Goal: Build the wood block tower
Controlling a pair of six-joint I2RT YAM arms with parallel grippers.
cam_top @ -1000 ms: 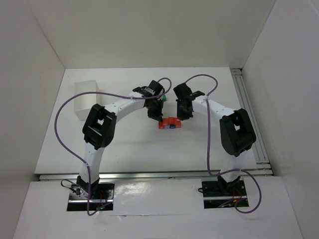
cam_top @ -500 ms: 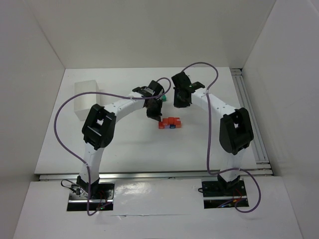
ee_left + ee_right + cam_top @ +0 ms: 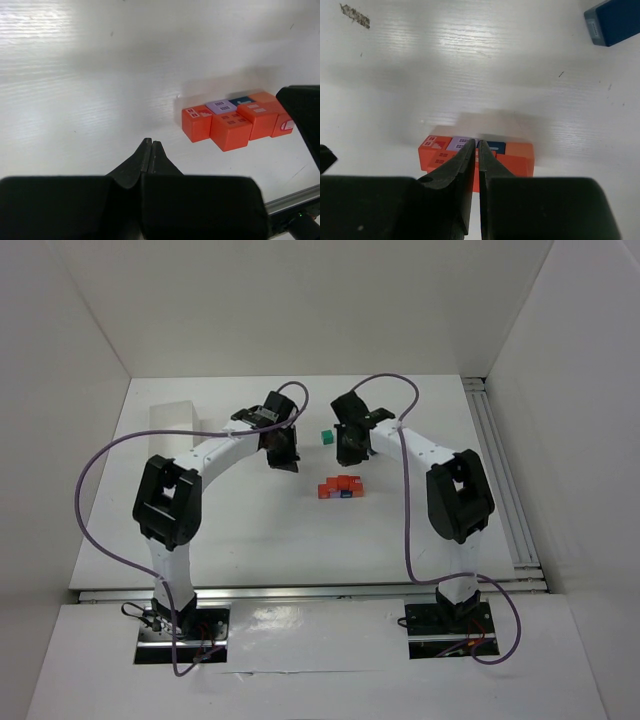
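Note:
The wood blocks form a low cluster, the tower point(image 3: 341, 487), at mid-table: red-orange cubes point(image 3: 230, 131) in front, with a purple one point(image 3: 220, 106) and a dark blue one point(image 3: 240, 100) among them. A teal cube point(image 3: 325, 436) lies alone on the table behind the cluster, between the two grippers. My left gripper point(image 3: 289, 462) point(image 3: 151, 145) is shut and empty, to the left of the cluster and apart from it. My right gripper point(image 3: 346, 457) point(image 3: 476, 145) hovers just behind the cluster with only a hairline slit between its fingers and nothing in them.
A translucent white tray point(image 3: 168, 428) stands at the far left of the table. A dark blue block-like thing point(image 3: 614, 21) shows in the top right corner of the right wrist view. White walls enclose the table, and a rail point(image 3: 500, 470) runs along its right edge.
The left gripper has swung left, away from the teal cube. The right gripper has moved back and left, to just beside that cube. The teal cube and the cluster have stayed put.

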